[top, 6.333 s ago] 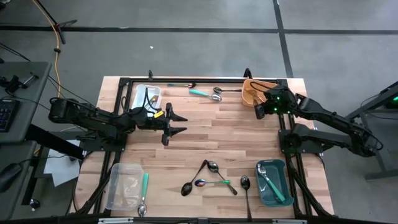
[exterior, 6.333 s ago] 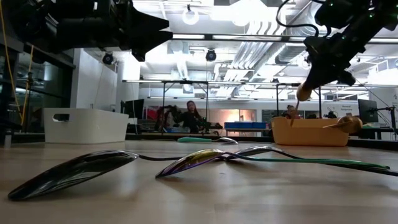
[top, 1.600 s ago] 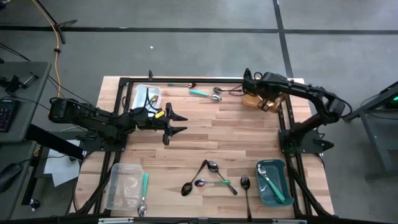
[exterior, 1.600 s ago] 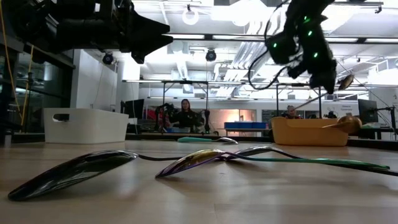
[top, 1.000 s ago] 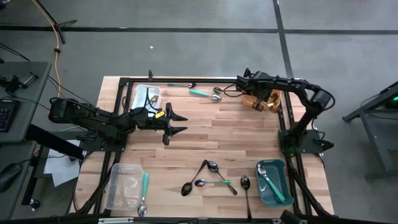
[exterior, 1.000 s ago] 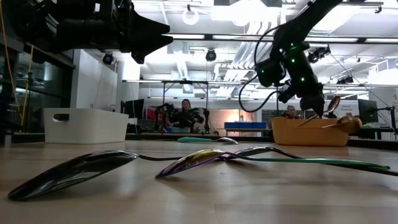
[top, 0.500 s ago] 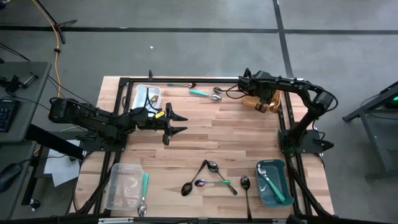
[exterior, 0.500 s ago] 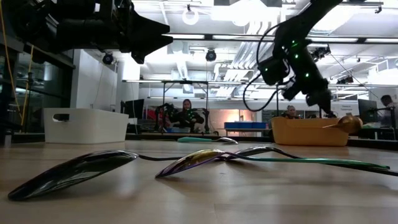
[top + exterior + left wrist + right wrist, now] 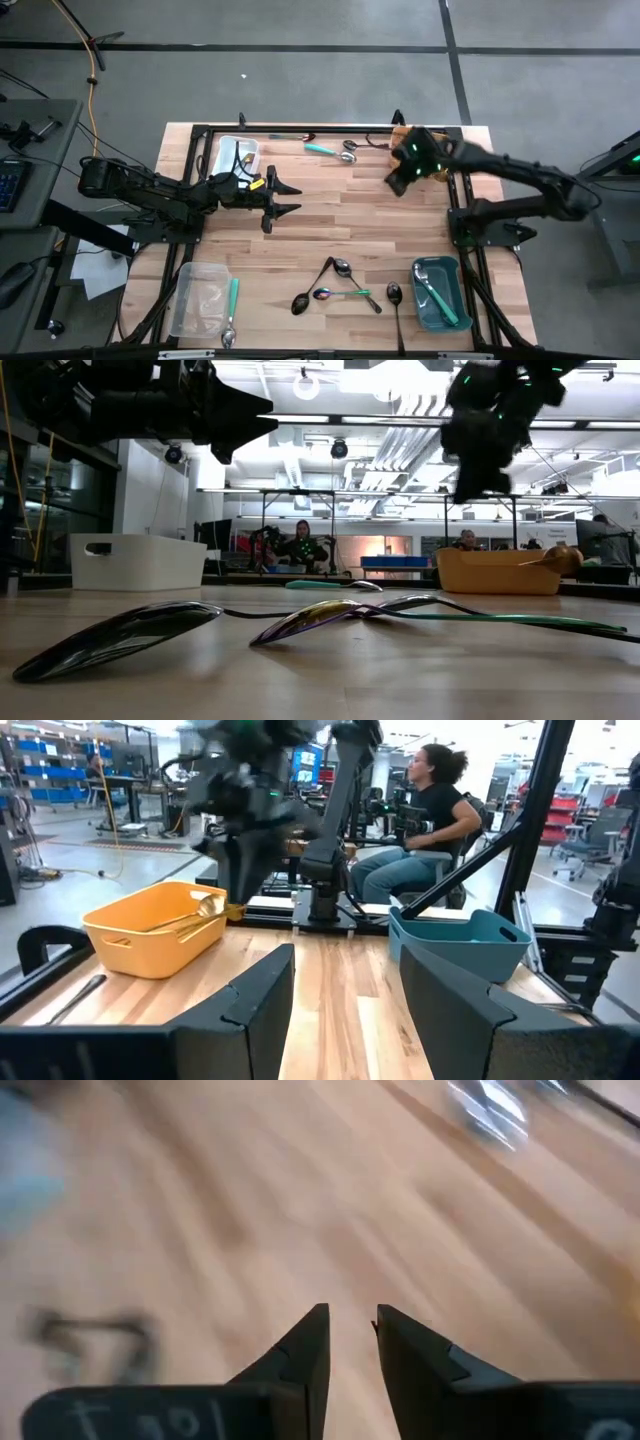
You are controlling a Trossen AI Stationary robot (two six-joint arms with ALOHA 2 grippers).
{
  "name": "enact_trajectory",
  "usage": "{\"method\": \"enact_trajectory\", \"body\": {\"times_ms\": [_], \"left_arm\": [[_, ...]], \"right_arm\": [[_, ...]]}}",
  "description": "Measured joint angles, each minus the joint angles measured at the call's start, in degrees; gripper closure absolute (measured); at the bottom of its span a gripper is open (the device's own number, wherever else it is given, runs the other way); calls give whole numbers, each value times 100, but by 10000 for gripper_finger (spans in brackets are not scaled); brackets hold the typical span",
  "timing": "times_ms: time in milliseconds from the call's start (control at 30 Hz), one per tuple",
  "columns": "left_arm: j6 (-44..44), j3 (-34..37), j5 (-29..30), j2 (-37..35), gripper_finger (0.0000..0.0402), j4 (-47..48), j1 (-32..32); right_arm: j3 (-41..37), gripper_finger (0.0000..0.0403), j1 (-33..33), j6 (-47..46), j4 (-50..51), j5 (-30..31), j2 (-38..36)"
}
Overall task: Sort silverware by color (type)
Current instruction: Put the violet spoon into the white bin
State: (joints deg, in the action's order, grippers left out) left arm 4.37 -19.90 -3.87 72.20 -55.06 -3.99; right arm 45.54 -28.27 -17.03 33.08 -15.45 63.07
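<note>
My right gripper point(image 9: 394, 183) hangs empty and narrowly open above the wood, just off the yellow bin point(image 9: 432, 165); the right wrist view shows bare boards between its fingertips point(image 9: 351, 1328). My left gripper point(image 9: 287, 197) waits open over the table's left middle. A black spoon point(image 9: 301, 301), a rainbow spoon point(image 9: 324, 294), a silver spoon point(image 9: 342, 267) and another black spoon point(image 9: 393, 294) lie flat near the near edge. A teal-handled spoon point(image 9: 320, 149) and a silver spoon point(image 9: 348, 156) lie by the far edge. A gold spoon point(image 9: 548, 558) leans on the yellow bin's rim.
A white bin point(image 9: 237, 155) stands far left, a clear bin point(image 9: 200, 297) near left with a teal-handled utensil point(image 9: 232, 300) beside it, and a teal bin point(image 9: 440, 292) near right holding a teal-handled spoon. A black frame borders the table. A person point(image 9: 420, 820) sits beyond the table.
My right gripper has swung away from above the yellow bin toward the table's middle and near side. The gold spoon that showed at its fingers a second ago is no longer there. The spoons on the table have not moved.
</note>
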Motion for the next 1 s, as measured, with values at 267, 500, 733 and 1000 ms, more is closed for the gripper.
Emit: {"method": "enact_trajectory", "body": {"times_ms": [267, 500, 733, 1000], "left_arm": [[4, 0, -1, 0, 225, 48, 2], [3, 0, -1, 0, 225, 91, 2], [1, 0, -1, 0, 225, 228, 2], [-90, 0, 4, 0, 225, 351, 2]], "right_arm": [[-2403, 322, 1563, -972, -6471, 269, -245], [-2846, 322, 2145, -11, -8035, 1762, 340], [-2553, 322, 2286, 802, -8129, 2052, 1100], [-2168, 322, 2282, 879, -8138, 2048, 1627]]}}
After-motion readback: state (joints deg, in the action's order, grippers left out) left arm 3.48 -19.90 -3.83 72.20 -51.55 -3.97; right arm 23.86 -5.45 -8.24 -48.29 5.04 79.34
